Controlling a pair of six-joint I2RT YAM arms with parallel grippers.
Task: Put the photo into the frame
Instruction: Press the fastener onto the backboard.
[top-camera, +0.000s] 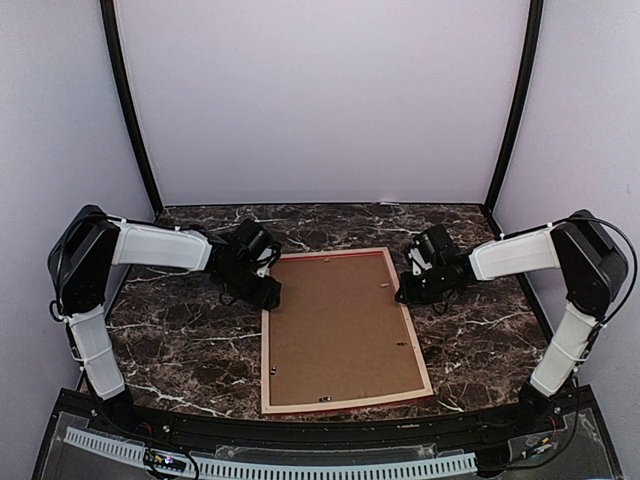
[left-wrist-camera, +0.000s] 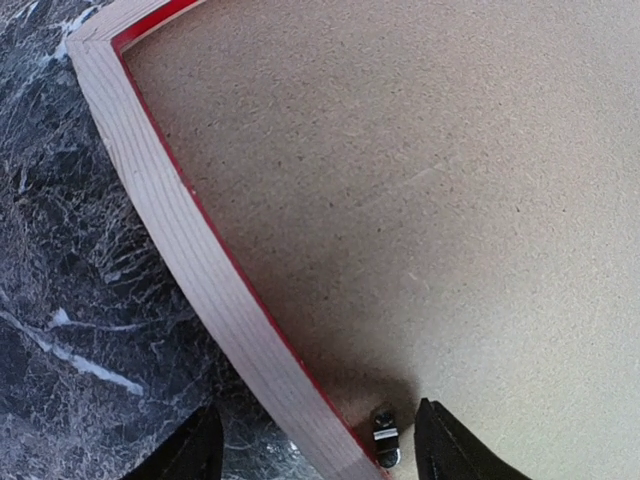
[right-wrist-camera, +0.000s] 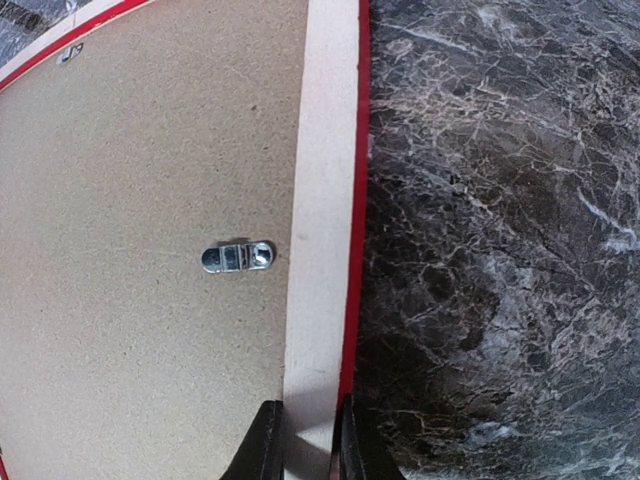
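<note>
While the frame (top-camera: 346, 404) lies flat and back-up near the middle of the marble table (top-camera: 180, 340), slightly skewed, both arms reach in from the sides toward its far end. Its pale wood rails face upward, and the wrist views show a thin red edge running along them. A brown board (top-camera: 340, 330) fills the opening inside the rails.

Left gripper (top-camera: 262, 292): positioned at the left rail, just on the near side of the far-left corner. In the left wrist view its jaws stand spread and straddle the rail. One finger (left-wrist-camera: 190, 450) is over the table outside the frame and the other (left-wrist-camera: 455, 450) is over the board. The rail and a small metal left clip (left-wrist-camera: 385, 440) lie between the fingers, with a visible gap on each side of the rail.

Right gripper (top-camera: 408, 292): positioned at the right rail, a little to the near side of the far-right corner. In the right wrist view its jaws are drawn close and pinch the rail across its width. One finger (right-wrist-camera: 262, 450) is on the board side and the other (right-wrist-camera: 352, 455) is on the table side, against the red outer edge. Farther along, a metal right clip (right-wrist-camera: 237, 258) lies flat on the board just beside the rail, not touching it.
</note>
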